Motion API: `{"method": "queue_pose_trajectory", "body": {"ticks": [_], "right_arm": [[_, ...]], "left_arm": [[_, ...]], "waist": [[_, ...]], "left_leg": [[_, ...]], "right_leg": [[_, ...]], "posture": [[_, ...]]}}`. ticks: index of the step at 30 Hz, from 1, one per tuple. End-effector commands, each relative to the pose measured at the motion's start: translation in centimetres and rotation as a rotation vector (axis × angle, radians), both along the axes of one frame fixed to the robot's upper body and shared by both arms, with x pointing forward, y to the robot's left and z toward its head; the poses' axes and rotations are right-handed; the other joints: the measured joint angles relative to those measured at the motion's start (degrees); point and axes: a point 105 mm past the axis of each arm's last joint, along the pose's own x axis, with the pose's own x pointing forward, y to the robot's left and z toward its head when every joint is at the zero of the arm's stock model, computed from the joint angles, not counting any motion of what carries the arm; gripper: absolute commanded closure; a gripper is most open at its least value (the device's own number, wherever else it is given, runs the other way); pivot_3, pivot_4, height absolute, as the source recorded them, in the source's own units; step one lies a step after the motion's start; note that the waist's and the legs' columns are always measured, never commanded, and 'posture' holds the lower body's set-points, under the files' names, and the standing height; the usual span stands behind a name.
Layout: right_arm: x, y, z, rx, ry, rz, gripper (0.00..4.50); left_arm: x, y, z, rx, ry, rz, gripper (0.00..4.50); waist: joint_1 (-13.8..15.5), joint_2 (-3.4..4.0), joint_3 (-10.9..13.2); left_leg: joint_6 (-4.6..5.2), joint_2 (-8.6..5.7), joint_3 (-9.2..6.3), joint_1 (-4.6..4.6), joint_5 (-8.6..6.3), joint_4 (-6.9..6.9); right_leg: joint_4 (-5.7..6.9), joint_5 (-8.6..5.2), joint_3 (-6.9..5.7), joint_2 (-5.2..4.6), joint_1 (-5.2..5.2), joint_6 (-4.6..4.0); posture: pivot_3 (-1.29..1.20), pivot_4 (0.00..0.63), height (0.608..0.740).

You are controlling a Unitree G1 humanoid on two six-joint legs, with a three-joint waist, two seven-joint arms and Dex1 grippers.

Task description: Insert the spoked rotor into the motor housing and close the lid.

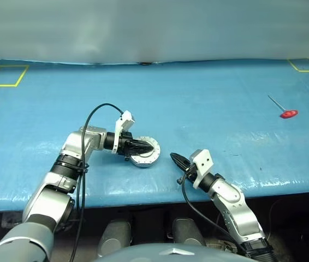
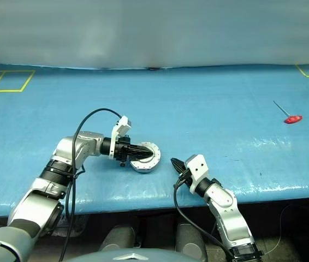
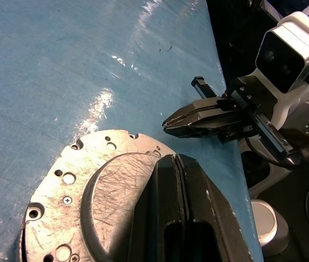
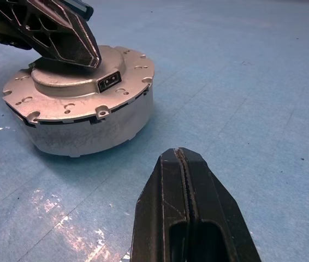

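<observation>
Right wrist view: R gripper (image 4: pixel 183 158) closest, fingers pressed together, holding nothing, just short of the assy, not touching. Beyond it, housing (image 4: pixel 89 128) sits on blue table (image 1: pixel 209 109) near front edge, lid (image 4: pixel 78 76) already on top, seated flat w/ only a thin dark seam at rim. Rotor not visible; presumably inside. Judgement: insert + close look done, maybe a final press-down left. L gripper (image 1: pixel 143 146) pinched closed, empty, tips resting on lid top. Red tool (image 1: pixel 289 113) far right, well apart.
</observation>
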Motion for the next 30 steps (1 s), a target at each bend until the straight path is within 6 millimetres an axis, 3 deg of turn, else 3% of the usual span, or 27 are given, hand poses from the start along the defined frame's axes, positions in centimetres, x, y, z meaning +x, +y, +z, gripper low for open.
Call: {"method": "queue_pose_trajectory", "body": {"ticks": [1, 5, 11, 15, 23, 26, 30], "right_arm": [[0.0, 0.2, 0.6, 0.005, -0.026, 0.002, 4.50], [0.1, 0.3, 0.7, 0.021, -0.025, 0.000, 4.50], [1.2, 0.1, 3.6, 0.118, -0.061, -0.046, 4.50], [2.2, 0.2, 4.5, 0.139, -0.017, -0.076, 4.50], [3.9, 1.2, 7.5, 0.093, -0.064, -0.061, 4.50], [4.3, 2.2, 8.5, 0.079, -0.085, -0.017, 3.61], [4.8, 3.9, 9.4, 0.057, -0.094, 0.053, 2.31]], "left_arm": [[-0.6, -0.1, -0.6, 0.026, -0.006, -0.023, 4.49], [-0.8, -0.1, -0.3, -0.011, -0.018, -0.003, 4.49], [-0.9, 1.0, 4.3, -0.228, -0.157, 0.098, 4.49], [-1.9, 2.6, 6.0, -0.267, -0.273, 0.216, 4.49], [-5.1, 4.6, 5.5, -0.229, -0.527, 0.537, 4.49], [-6.6, 4.3, 4.3, -0.207, -0.544, 0.610, 4.50], [-8.2, 4.1, 2.4, -0.163, -0.545, 0.692, 3.58]], "waist": [[0.01, 0.00, 0.00], [-0.03, 0.02, -0.01], [-0.11, 0.02, 0.00], [-0.03, 0.03, -0.01], [0.13, 0.05, -0.02], [0.50, 0.04, -0.03], [0.49, 0.08, -0.05]], "left_leg": [[0.00, 0.00, 0.00, 0.00, 0.00, 0.00], [0.00, 0.01, -0.01, 0.11, 0.00, 0.00], [-0.01, 0.05, -0.03, 0.09, 0.00, 0.02], [-0.02, 0.07, -0.02, 0.07, 0.00, -0.01], [0.00, 0.03, 0.11, 0.03, -0.02, -0.11], [0.00, 0.05, 0.17, 0.00, -0.02, -0.09], [0.00, 0.07, 0.24, 0.03, 0.02, -0.09]], "right_leg": [[0.00, 0.00, 0.00, 0.00, 0.01, 0.00], [-0.01, -0.01, 0.01, -0.02, 0.10, 0.01], [0.00, -0.01, 0.12, -0.19, 0.06, 0.00], [-0.01, 0.02, 0.21, -0.25, 0.01, -0.07], [-0.07, -0.05, 0.45, -0.29, -0.09, -0.24], [-0.07, -0.02, 0.52, -0.27, -0.15, -0.30], [-0.06, -0.01, 0.52, -0.24, -0.13, -0.35]], "posture": [[0.00, 0.150, 0.740], [0.00, 0.150, 0.740], [0.00, 0.150, 0.740], [0.00, 0.150, 0.740], [0.00, 0.150, 0.740], [0.00, 0.150, 0.740], [0.00, 0.150, 0.740]]}}
